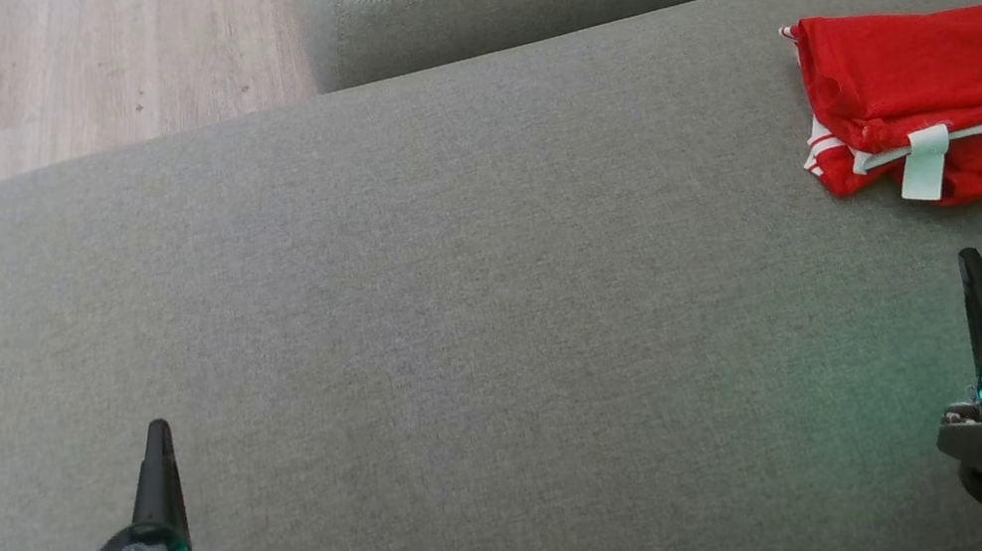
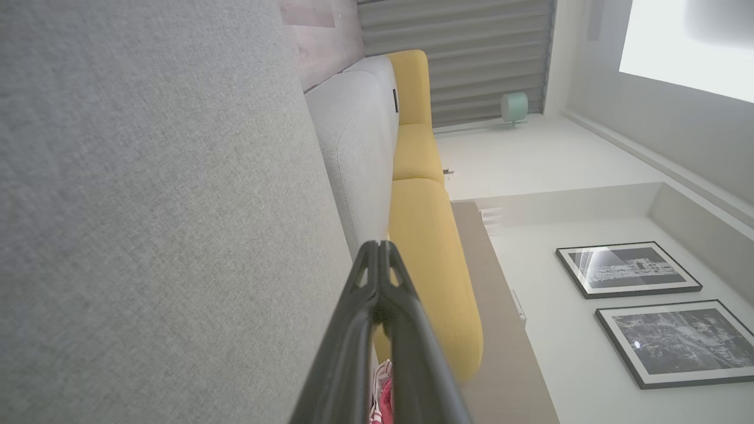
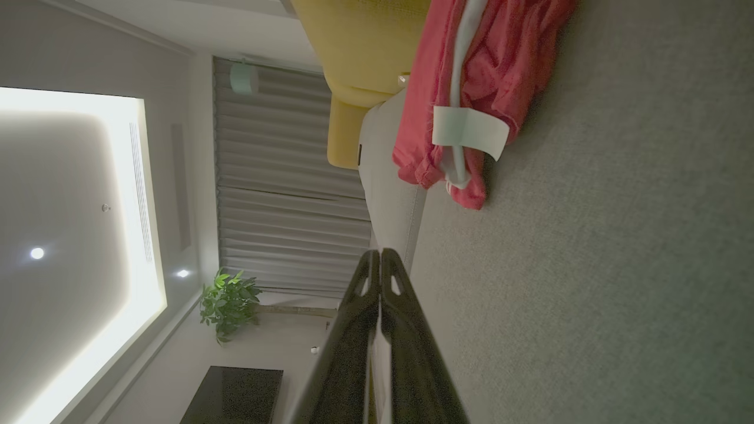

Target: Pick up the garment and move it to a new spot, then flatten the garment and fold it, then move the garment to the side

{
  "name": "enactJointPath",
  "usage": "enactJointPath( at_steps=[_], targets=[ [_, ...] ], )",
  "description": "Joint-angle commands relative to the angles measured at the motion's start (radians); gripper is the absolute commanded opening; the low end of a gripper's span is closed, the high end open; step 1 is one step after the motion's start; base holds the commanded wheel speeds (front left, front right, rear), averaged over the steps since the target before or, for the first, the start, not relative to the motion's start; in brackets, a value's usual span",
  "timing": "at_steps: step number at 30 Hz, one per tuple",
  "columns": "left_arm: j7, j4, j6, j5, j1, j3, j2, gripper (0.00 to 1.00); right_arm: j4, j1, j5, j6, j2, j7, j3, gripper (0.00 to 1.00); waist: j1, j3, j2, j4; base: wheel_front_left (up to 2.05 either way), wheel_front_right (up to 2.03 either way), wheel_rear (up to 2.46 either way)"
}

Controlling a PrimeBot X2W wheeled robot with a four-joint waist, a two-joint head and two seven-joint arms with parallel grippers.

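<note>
Now: garment (image 1: 939, 65) beyond right tool (image 1: 970, 260), lying crosswise, well apart from left tool (image 1: 158, 432); both tools pressed together, empty.

Right gripper (image 3: 380, 256): two dark fingers pressed together, nothing between them.
Garment (image 3: 512, 65): red with white trim, in bunched layers, pale label (image 3: 469, 131) sticking out. It lies on the grey sofa seat (image 3: 589, 282), near the edge by the yellow cushion (image 3: 359, 41), well apart from the gripper.
Background: pleated curtain (image 3: 283, 194), potted plant (image 3: 228, 303).
</note>
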Motion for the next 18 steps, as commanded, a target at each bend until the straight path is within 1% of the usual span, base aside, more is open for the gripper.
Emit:
enactJointPath(
  at_steps=[1, 15, 18],
  targets=[
    [0.014, -0.026, -0.008, -0.035, -0.064, 0.036, 0.020, 0.00, -0.033, -0.048, 0.042, -0.001, -0.016, 0.013, 0.014, 0.00, 0.0000, -0.001, 0.0000, 0.000, 0.00, 0.00, 0.00],
    [0.053, -0.017, -0.016, -0.167, -0.074, 0.061, 0.021, 0.00, -0.033, -0.050, 0.189, -0.001, -0.015, 0.052, -0.001, 0.00, 0.0000, -0.007, 0.0000, 0.003, 0.00, 0.00, 0.00],
    [0.054, -0.017, -0.016, -0.170, -0.074, 0.062, 0.021, 0.00, -0.033, -0.050, 0.193, -0.001, -0.015, 0.053, -0.002, 0.00, 0.0000, -0.007, 0.0000, 0.003, 0.00, 0.00, 0.00]
  ],
)
